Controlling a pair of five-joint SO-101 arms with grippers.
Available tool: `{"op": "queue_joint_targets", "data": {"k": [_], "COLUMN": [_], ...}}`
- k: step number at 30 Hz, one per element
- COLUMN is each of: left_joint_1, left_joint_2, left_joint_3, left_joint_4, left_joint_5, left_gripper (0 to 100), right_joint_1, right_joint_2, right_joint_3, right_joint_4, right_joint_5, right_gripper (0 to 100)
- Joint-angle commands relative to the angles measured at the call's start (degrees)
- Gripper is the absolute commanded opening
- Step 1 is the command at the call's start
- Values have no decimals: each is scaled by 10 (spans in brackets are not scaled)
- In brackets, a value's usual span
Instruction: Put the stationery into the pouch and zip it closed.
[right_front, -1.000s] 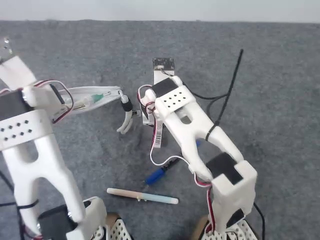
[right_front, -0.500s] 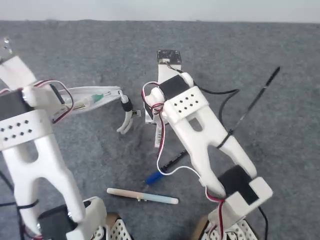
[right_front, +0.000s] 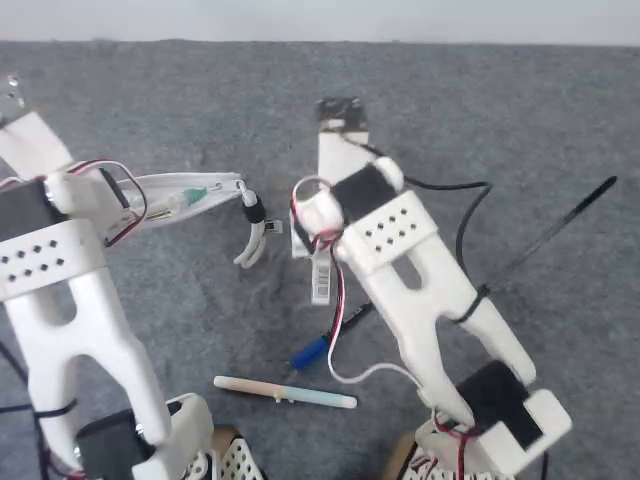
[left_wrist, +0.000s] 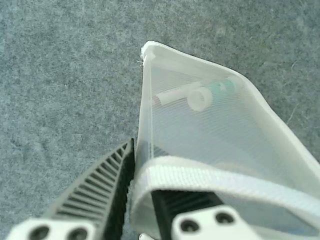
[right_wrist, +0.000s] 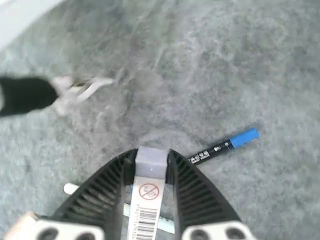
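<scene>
Your right gripper (right_wrist: 150, 155) is clamped on a flat white stick (right_wrist: 149, 167). In the high view that stick (right_front: 320, 278) hangs near the middle of the grey mat (right_front: 520, 120). Its long axis runs 12 to 6 o'clock, with the free end toward 6. It carries a barcode label and a small round red symbol; any other print is too small to tell. Your left gripper (left_wrist: 142, 165) is closed on the banded edge of the mesh pouch (left_wrist: 210, 135). One finger is outside the mesh and the other is behind it. From the stick, the pouch (right_front: 185, 195) lies at 9 o'clock, stretched 9 to 3, with its zip pull (right_front: 250, 215) at the 3 o'clock end, near the stick. A green-tipped pen (left_wrist: 195, 95) lies inside. At 6 o'clock from the stick, a black marker (right_front: 320, 345) lies on the mat, blue cap toward 7 and barrel toward 1, with white print along it. Beyond it a pastel pen (right_front: 285, 392) lies roughly 9 to 3.
</scene>
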Motion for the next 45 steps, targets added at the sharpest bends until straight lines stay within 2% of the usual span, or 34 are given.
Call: {"op": "queue_joint_targets", "data": {"k": [1,16,32,41,45], "left_joint_1": [-2,-2,-2,-2,-2], "left_joint_2": [-3,-3,-3,-4,-4], "left_joint_3": [-15,-15,-15,-15,-15], "left_joint_4": [-13,-13,-12,-10,-10], "left_joint_5": [12,12,12,12,12], "left_gripper": [11,11,11,11,11], "right_joint_1": [-12,-29,-40,-40,-40], "right_joint_2": [-71,-255,-497,-570,-572], "right_joint_3": [21,215,540,571,570], "right_joint_4": [-32,-203,-572,-625,-696], "right_joint_5": [43,44,43,47,70], "right_gripper": [6,6,6,6,6]}}
